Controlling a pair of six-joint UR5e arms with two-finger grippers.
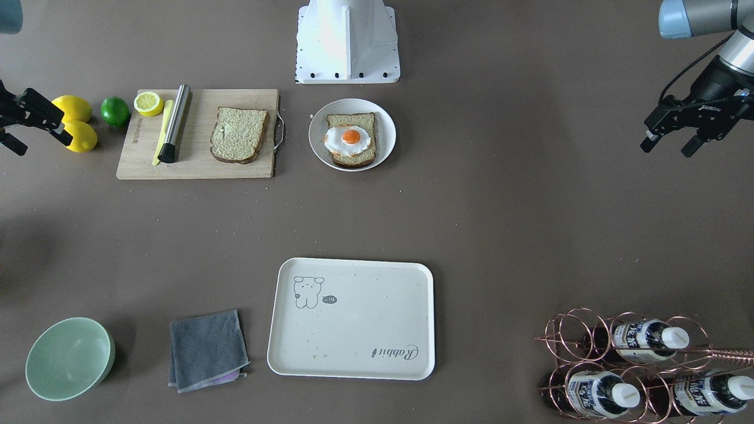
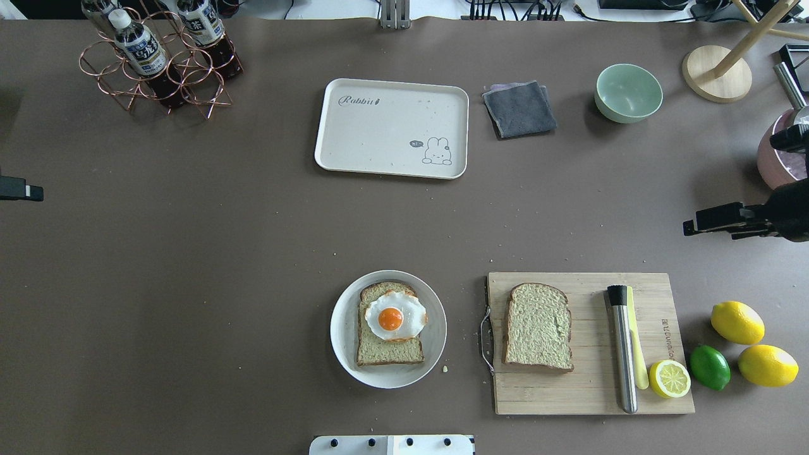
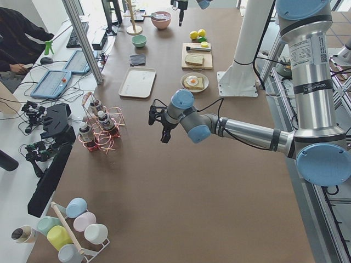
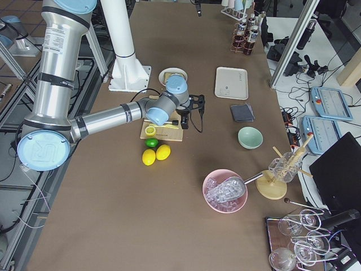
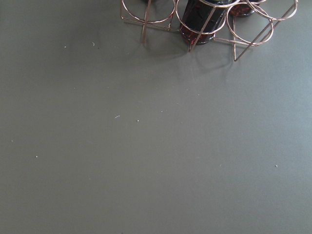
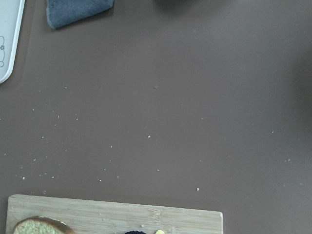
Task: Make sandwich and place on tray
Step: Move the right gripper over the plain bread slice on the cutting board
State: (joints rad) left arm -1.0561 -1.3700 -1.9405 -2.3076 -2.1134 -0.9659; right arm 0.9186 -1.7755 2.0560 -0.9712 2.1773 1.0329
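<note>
**Front-facing view.** Left gripper: jaws apart, nothing between them, over bare table. Right gripper: jaws apart, unloaded, over bare table. The sandwich is not assembled. One slice carrying the fried egg sits in the white plate, between the two grippers and nearer the right one. The second slice lies on the cutting board, with two lemons and a lime beside the board. The tray is well apart from both grippers, on the operators' side; neither slice is on it.

**Overhead view.** The tray script reads "Rabbit". The mark on the board's edge is illegible. A wire rack, beyond the left gripper, holds white-capped bottles of dark liquid; their label characters are unreadable.

**Left exterior.** The near gripper hangs near the rack.

**Right exterior.** A pink bowl holding clear cube-like pieces stands well apart from the near gripper.

**Left wrist.** The rack's foot and a bottle base lie ahead.

**Right wrist.** The board edge and slice crust are below, and a grey cloth is ahead.
</note>
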